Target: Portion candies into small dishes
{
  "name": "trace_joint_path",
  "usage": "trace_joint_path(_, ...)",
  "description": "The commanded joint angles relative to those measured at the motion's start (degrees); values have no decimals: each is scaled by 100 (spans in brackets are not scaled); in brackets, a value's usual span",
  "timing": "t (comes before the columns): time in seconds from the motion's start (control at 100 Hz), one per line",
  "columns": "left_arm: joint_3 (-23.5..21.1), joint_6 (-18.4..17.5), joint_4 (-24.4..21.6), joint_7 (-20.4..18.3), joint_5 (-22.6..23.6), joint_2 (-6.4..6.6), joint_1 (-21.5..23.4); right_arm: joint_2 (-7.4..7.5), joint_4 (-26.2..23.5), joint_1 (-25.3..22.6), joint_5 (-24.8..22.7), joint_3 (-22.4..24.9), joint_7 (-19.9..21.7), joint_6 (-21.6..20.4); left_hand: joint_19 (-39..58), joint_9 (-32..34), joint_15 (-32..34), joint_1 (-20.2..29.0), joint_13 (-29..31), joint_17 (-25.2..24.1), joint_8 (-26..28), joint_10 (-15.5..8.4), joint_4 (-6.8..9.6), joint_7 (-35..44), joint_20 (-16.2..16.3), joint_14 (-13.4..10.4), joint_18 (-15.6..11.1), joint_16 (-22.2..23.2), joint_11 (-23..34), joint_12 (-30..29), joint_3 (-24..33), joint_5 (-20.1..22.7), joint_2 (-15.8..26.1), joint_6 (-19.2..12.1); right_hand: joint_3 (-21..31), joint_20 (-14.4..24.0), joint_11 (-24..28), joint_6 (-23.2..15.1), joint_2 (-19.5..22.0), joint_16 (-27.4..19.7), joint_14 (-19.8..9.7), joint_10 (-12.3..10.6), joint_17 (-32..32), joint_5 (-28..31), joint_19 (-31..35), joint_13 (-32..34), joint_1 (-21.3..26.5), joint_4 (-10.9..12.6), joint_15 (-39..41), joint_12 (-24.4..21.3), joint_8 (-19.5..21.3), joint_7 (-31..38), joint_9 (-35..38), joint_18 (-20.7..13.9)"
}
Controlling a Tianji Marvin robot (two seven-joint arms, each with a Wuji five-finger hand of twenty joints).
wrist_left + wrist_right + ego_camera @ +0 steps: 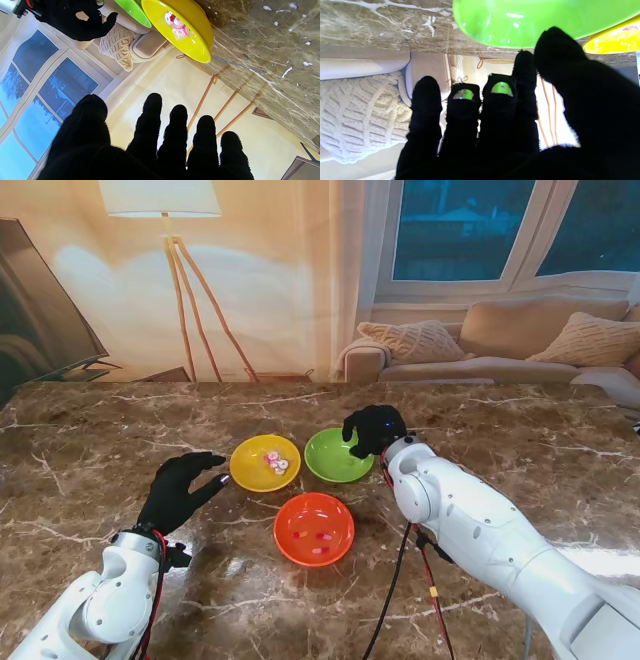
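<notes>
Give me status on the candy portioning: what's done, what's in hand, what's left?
Done: the orange dish holds a few candies. In hand: the right hand is over the green dish, which looks empty; I cannot tell if it holds a candy. Left hand is open beside the yellow dish, which still holds candies. Left: filling green.

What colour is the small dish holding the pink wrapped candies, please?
The small dish is yellow, clearest in the left wrist view.

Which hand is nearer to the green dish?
Right. The right hand hovers at the green dish's right rim; the left hand is far left, beyond the yellow dish.
</notes>
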Motion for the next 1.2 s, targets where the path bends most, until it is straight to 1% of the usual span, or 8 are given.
trace_joint_path(0.0,4,24,4,-5,0,6,27,49,-63,-46,-40,43,95,28,-171,91,-73,13,-5,-98,98,62,-35,-14,90,-43,-77,54,9,57,-174,-60,242,-59,202,-88,-30,135,-32,-35,-464,-222,-80,-28,-62,-199,-138,317,12,-50,347,-263,-119,-67)
trace_joint_path(0.15,3,21,8,-3,2,6,24,142,-285,-178,-194,231,204,70,-173,77,-78,12,-18,-98,97,67,-36,-16,89,-53,-81,51,2,54,-173,-63,242,-51,195,-105,-72,166,-18,-40,-471,-219,-152,-132,-124,-298,-241,363,-34,-62,416,-325,-231,-76)
trace_joint_path(0.31,-9,24,3,-4,8,7,33,337,-714,-490,-549,662,479,79,-179,81,-76,18,-11,-101,99,69,-36,-14,85,-53,-82,52,5,55,-172,-53,239,-50,147,-123,-133,220,-26,-41,-473,-213,-233,-290,-206,-427,-449,336,-102,-80,462,-412,-390,-82)
trace_joint_path(0.47,-10,30,4,-4,3,6,35,533,-1214,-931,-898,1258,941,58,-187,78,-77,14,-12,-100,100,74,-32,-14,81,-52,-81,51,0,51,-170,-50,236,-45,218,-95,-150,363,-292,41,-464,-214,-293,-581,-260,-507,-732,256,-37,-41,498,-716,-537,-69)
trace_joint_path(0.67,-15,9,11,9,11,5,33,679,-1533,-1352,-1297,1812,1224,27,-202,84,-78,0,-10,-103,101,78,-32,-14,75,-57,-79,50,0,49,-175,-47,246,-49,295,39,49,416,-550,150,-463,-234,-234,-781,-164,-412,-890,210,142,141,478,-955,-459,-48)
trace_joint_path(0.9,-14,8,17,5,12,6,28,756,-1511,-1535,-1486,2052,1386,65,-212,82,-81,-5,-10,-100,102,73,-30,-14,76,-56,-70,48,-5,46,-178,-43,247,-45,401,87,120,490,-805,194,-451,-248,-241,-989,-199,-414,-1211,126,151,240,360,-1164,-449,-39)
trace_joint_path(0.97,-9,6,17,-3,4,7,28,756,-1434,-1525,-1455,2035,1394,91,-208,86,-81,-4,-12,-97,103,72,-29,-14,81,-66,-73,48,-3,48,-177,-41,248,-49,455,140,364,484,-915,239,-433,-276,-115,-1012,-113,-219,-1244,99,295,348,314,-1193,-256,-3)
trace_joint_path(1.19,-1,0,27,-27,-4,11,19,738,-1138,-1383,-1307,1792,1421,361,-204,85,-81,-2,-13,-98,103,76,-27,-16,84,-57,-77,48,-4,47,-176,-43,244,-50,611,211,658,640,-1280,289,-357,-249,-125,-1102,-67,-175,-1549,14,394,431,152,-1238,-208,50)
